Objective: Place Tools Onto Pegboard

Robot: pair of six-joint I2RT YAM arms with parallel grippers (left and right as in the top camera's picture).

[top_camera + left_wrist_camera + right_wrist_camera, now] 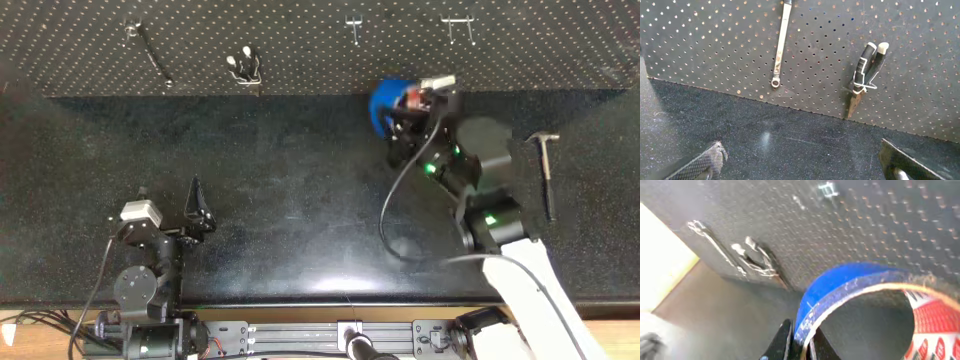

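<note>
Top view is showing wrench [152, 52] and pliers [245, 68] already hanging on the pegboard [300, 40] at upper left, the right claw [408, 100] pinching the blue tape roll [381, 106] near upper center, the hammer [546, 175] lying on the tabletop [300, 180] at right, the left claw [802, 162] gaping wide.

One pegboard [300, 40] along the far edge. On it: one wrench [152, 52] far left, one pliers [243, 66] just right of it, two metal hook sets [352, 27], the second hook set [458, 27] farther right. One blue tape roll [384, 103], right of centre. One hammer [546, 170] on the table [280, 180], right side.
</note>
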